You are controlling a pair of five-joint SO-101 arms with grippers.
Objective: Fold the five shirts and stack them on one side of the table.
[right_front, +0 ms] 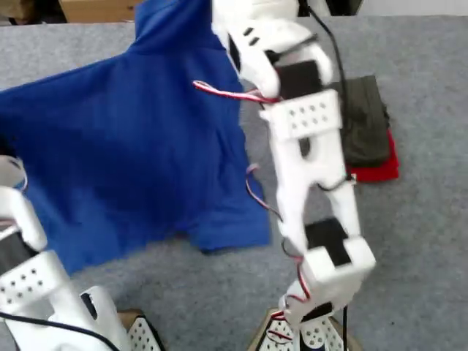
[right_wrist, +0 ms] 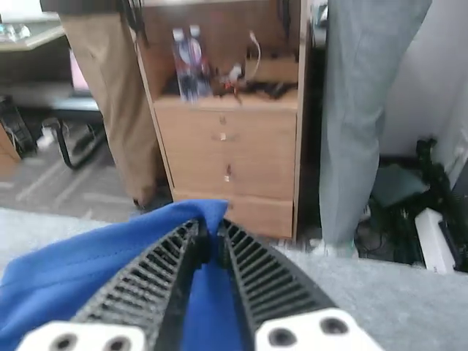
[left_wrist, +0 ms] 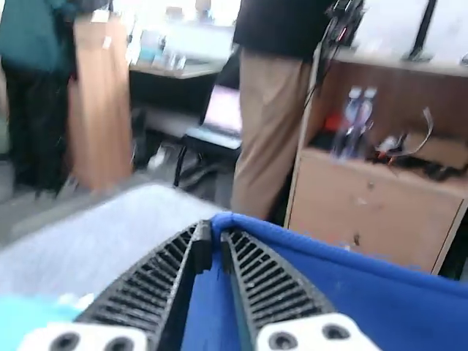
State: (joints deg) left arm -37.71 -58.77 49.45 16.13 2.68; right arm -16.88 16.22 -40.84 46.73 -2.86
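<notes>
Both your left gripper [left_wrist: 216, 245] and right gripper [right_wrist: 210, 234] were clamped on edges of the blue shirt [right_front: 131, 146], unfolded on the table [right_front: 424, 241]. Two folded shirts, green shirt [right_front: 365, 121] on red shirt [right_front: 380, 170], sat stacked to one side. By that count, only this one was outstanding.

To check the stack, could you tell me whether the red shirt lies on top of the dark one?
No, the dark shirt lies on top of the red shirt.

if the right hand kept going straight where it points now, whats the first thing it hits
The blue shirt pinched at its tips; past that the right hand seems to face open air, then the wooden drawers, though depth is unclear.
</notes>
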